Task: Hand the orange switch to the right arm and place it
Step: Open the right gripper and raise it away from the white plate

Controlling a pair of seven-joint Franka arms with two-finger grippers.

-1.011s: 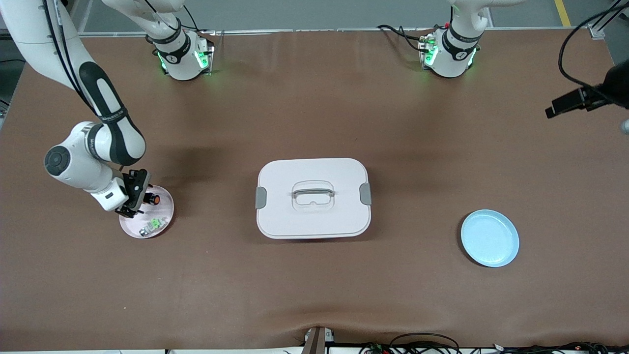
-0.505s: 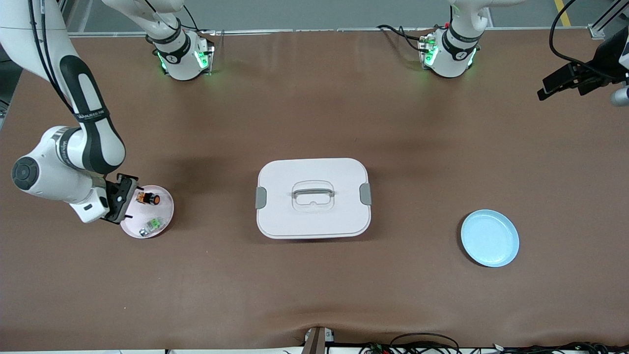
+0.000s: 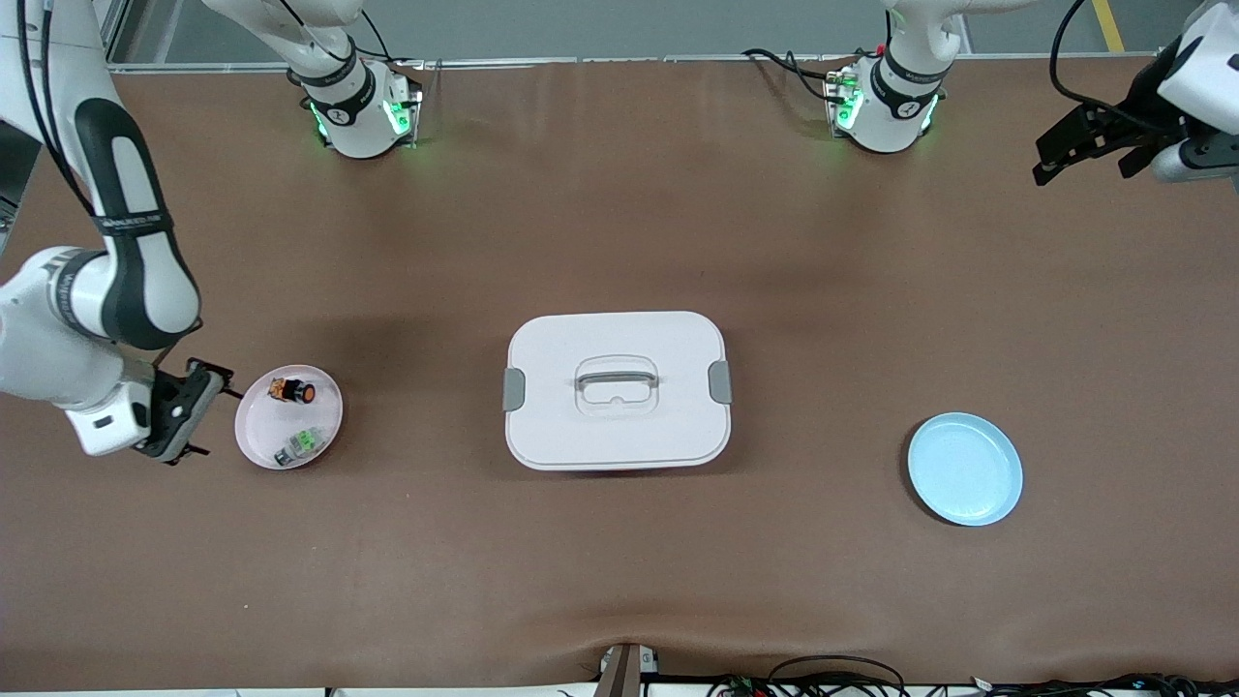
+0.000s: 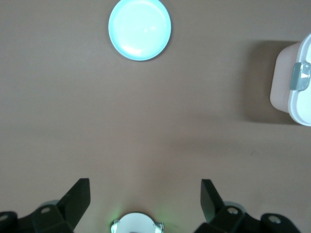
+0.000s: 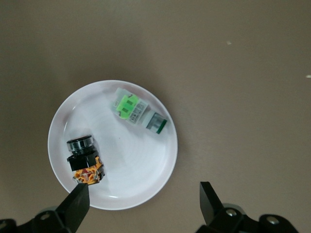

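The right hand (image 3: 184,416) hangs wide open and empty just beside the pink plate (image 3: 324,426), where the orange switch (image 3: 291,391) lies on its side. It looks light, stiff and apt to roll; take its black body. The left hand (image 3: 1084,145), open and empty, waits well apart.

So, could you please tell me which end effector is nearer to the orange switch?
The right end effector, open, hangs just off the pink plate holding the orange switch. The left end effector, open, is up at the left arm's end of the table.
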